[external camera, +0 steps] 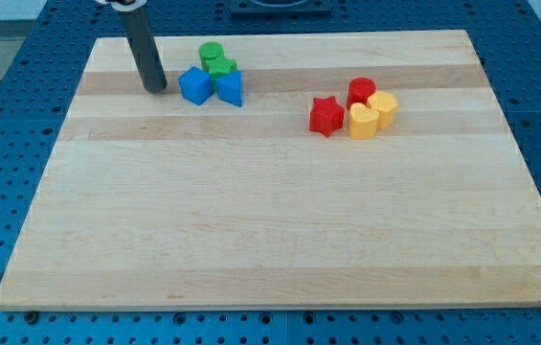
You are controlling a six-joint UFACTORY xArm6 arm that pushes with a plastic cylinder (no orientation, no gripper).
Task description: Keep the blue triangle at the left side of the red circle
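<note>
The blue triangle (231, 88) sits near the view's top left of the wooden board, touching a blue cube (194, 85) on its left. The red circle (362, 92) lies far to the triangle's right, in a cluster with a red star (326, 116) and two yellow blocks (363, 122) (383, 107). My tip (155, 88) rests on the board just left of the blue cube, a short gap away from it.
A green circle (212, 53) and a second green block (222, 67) sit just above the blue pair, touching them. The board (270, 220) lies on a blue perforated table, and its top edge is close behind the blocks.
</note>
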